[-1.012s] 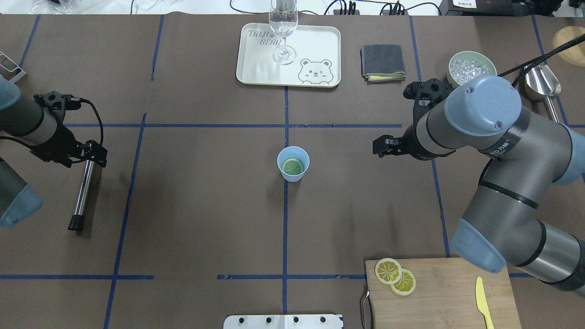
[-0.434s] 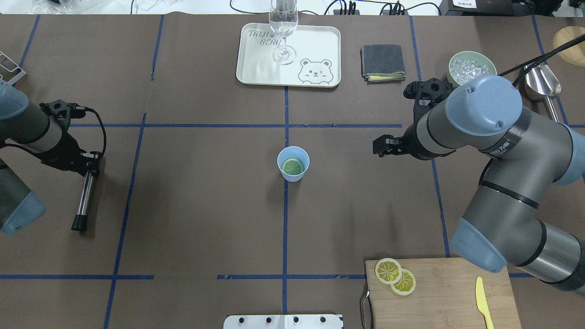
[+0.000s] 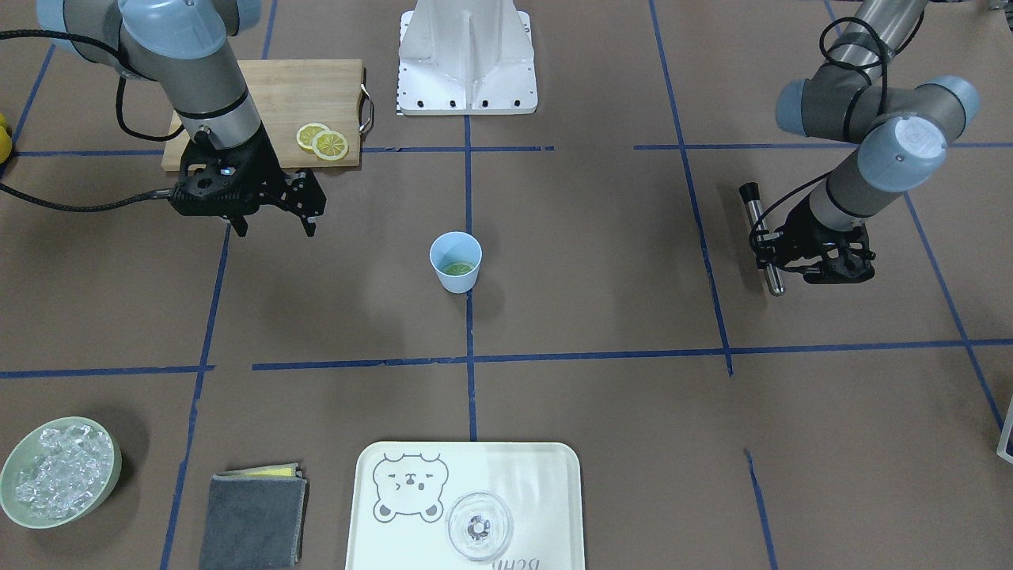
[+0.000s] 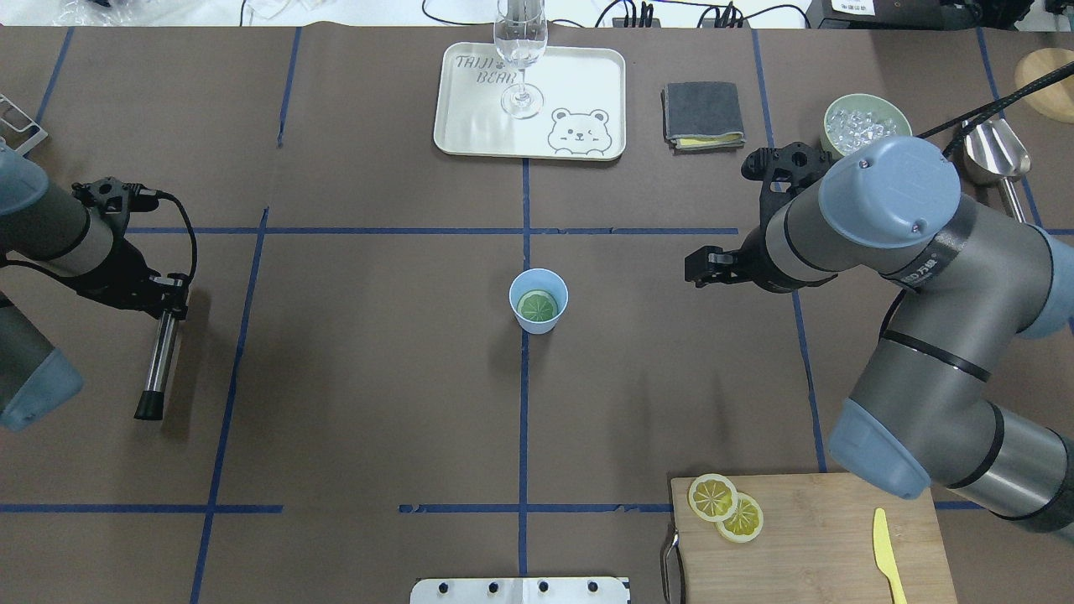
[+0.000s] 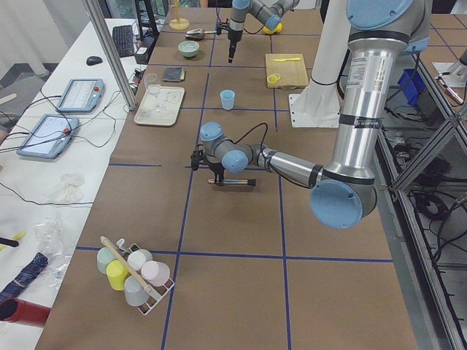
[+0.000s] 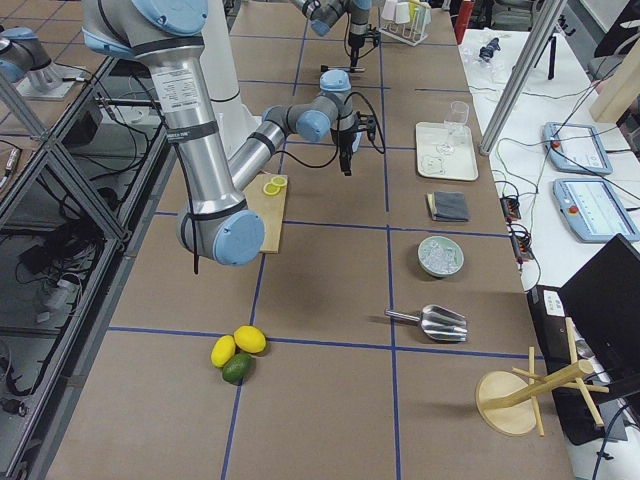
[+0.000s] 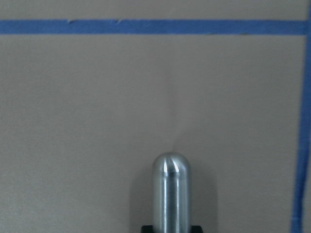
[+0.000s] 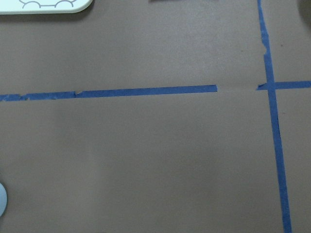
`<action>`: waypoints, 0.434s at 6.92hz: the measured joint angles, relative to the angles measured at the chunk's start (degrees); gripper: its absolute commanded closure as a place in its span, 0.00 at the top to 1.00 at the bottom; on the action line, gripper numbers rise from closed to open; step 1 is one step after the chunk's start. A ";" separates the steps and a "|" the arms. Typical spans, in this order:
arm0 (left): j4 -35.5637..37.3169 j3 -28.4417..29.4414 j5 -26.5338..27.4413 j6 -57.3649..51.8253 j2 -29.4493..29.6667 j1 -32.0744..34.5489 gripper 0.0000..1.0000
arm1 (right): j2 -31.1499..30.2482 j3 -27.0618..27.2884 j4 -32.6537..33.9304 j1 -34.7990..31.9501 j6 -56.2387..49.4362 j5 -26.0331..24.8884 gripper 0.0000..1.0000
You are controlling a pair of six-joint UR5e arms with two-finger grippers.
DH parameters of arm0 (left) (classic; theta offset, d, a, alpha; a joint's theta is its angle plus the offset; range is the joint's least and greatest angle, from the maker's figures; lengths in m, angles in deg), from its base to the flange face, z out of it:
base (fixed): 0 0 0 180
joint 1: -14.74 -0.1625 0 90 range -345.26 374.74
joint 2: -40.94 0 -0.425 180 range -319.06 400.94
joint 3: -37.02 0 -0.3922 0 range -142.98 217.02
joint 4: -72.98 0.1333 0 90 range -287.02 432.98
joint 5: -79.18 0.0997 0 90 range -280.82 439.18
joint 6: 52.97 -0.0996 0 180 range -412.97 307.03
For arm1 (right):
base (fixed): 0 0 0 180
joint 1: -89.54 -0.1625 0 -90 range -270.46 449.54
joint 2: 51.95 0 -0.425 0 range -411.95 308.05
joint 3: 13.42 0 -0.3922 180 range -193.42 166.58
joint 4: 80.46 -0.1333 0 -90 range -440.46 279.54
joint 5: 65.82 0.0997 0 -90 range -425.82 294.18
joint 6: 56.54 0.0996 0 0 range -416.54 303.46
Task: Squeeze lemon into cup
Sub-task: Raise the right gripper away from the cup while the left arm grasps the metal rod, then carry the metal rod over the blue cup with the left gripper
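Only the left arm has shifted in the last second: its wrist has turned and drifted a little, and the steel rod (image 4: 159, 361) has swung with it, the black-capped end now sitting slightly further along the surface. Since the rod follows the wrist, I judge the left fingers (image 4: 179, 300) to be clamped on its upper end. My left wrist view backs this up, with the rounded steel tip sticking straight out from a dark clamp at the bottom edge. The rod lies low and nearly flat, well off to the left of the cup (image 4: 514, 294).

My right arm has not budged. The right fingers (image 3: 309, 222) hang spread apart and empty above bare surface, between the cup and the cutting board (image 4: 822, 537).

One lemon (image 4: 537, 306) slice lies flat inside the cup, which stands upright at the middle of the surface. Two more slices (image 4: 726, 506) overlap on the board.

So the slice is delivered, and I read the rod as the tool for pressing it. I cannot tell from here whether any pressing has been done. If it hasn't, the rod has to be stood upright and carried across to the cup's mouth, and the light cup could tip under an off-centre push.
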 measured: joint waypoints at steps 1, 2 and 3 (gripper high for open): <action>0.27 -3.82 1.51 0.33 0.29 0.21 0.00 | 0.13 0.08 -0.04 -0.82 0.10 0.98 1.00; 0.79 -7.73 3.70 1.39 1.49 0.29 0.00 | 0.11 0.10 -0.06 -1.66 0.09 1.59 1.00; 1.62 -11.76 6.86 4.06 3.81 0.35 0.00 | -0.06 0.11 -0.07 -2.74 -0.04 1.89 1.00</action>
